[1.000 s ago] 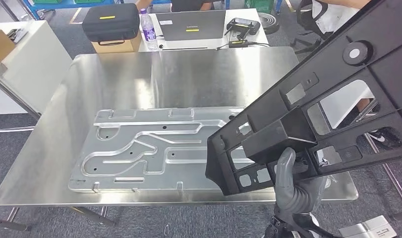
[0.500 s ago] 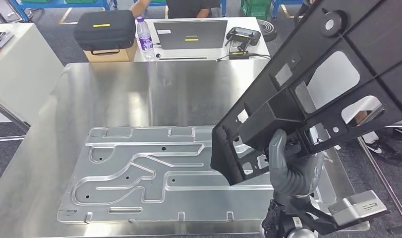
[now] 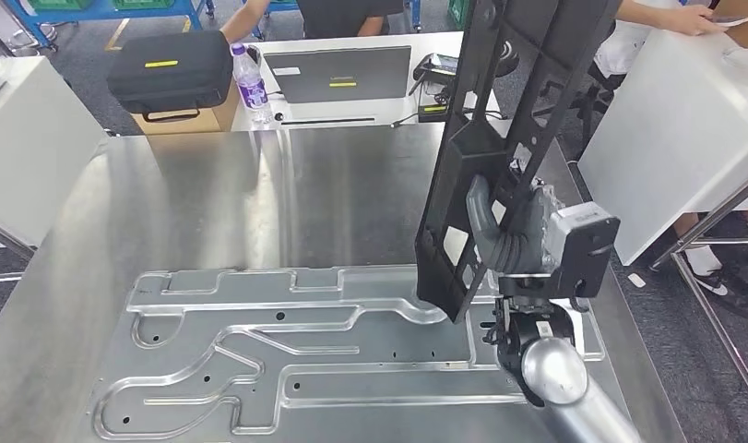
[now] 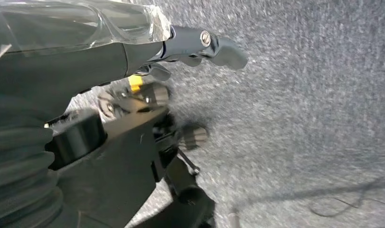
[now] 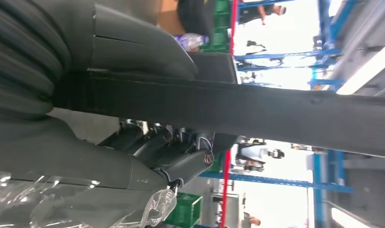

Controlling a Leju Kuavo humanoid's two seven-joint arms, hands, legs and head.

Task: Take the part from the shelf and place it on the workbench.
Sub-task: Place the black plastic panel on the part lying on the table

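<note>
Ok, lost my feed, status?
Right hand grips black part, upright over workbench. Left hand empty, hanging by the floor. Metal plate lies under the part.

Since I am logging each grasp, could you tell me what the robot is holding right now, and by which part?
The right hand grips the long black frame part near its lower end, fingers wrapped around one of its bars. It stands nearly upright above the workbench.

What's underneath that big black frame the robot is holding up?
Under the black frame, held by the right hand, lies a grooved metal plate on the steel workbench. The frame covers part of that plate.
</note>
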